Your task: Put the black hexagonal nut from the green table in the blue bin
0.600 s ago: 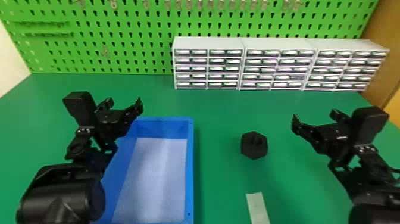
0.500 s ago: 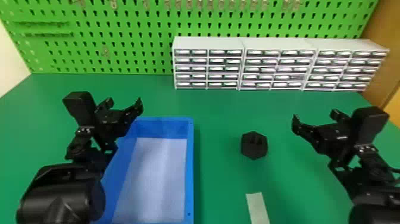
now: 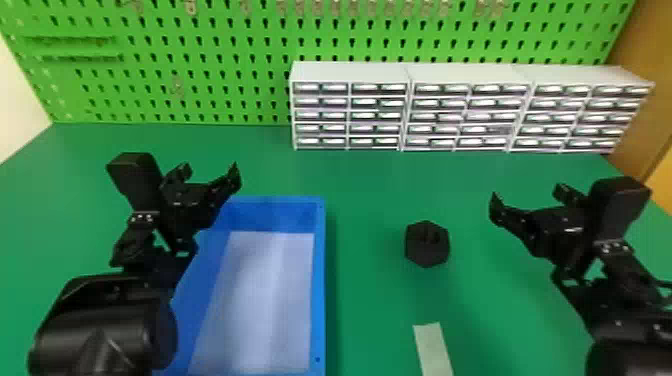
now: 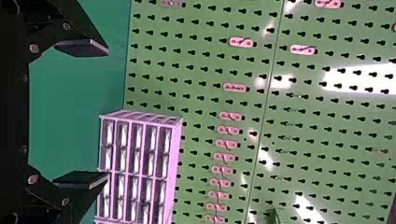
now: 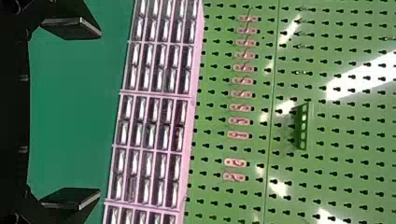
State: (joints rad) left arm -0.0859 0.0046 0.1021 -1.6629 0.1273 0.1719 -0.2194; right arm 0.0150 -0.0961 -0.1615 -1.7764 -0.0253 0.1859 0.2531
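Observation:
In the head view my left gripper (image 3: 211, 172) stands open over the back left part of the blue bin (image 3: 320, 280). My right gripper (image 3: 529, 196) is open too, to the right of the black hexagonal nut (image 3: 427, 245) and raised above the table. The nut rests on the green table (image 3: 380, 190), right of the bin, touching neither gripper. A pale sheet covers the bin's floor. In the left wrist view my left gripper (image 4: 81, 113) has its fingers wide apart with nothing between them. The right wrist view has my right gripper (image 5: 71, 113) likewise spread and holding nothing.
White drawer units (image 3: 410, 107) line the table's back, against a green pegboard (image 3: 200, 65). A pale strip (image 3: 433, 350) lies on the table in front of the nut, near the bottom edge. A wooden panel (image 3: 645, 100) rises at the far right.

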